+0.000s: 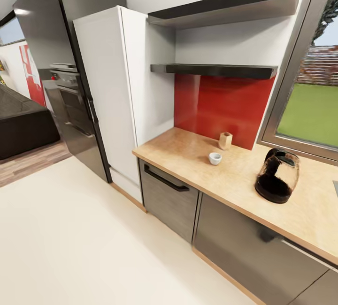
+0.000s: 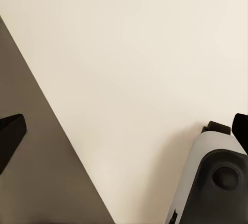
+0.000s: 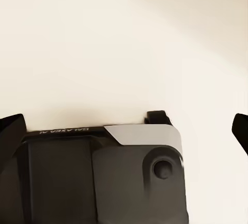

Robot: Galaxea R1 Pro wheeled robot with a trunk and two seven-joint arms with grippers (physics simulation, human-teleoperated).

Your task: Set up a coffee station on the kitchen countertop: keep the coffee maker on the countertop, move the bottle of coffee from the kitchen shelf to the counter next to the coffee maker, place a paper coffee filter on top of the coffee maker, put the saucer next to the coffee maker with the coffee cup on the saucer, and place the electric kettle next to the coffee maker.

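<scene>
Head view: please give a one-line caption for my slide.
Wooden countertop carrying a white cup, tan container and dark kettle.

The head view looks forward and down from standing height, facing the tabletop (image 1: 197,154) at a slant, with the red wall panel (image 1: 220,107) and shelves (image 1: 216,69) beyond and pale floor (image 1: 70,230) in front. Both wrist views point steeply down at that same floor (image 2: 134,53) from close above the robot's base (image 3: 113,177), whose grey shell (image 2: 217,177) they share.
</scene>
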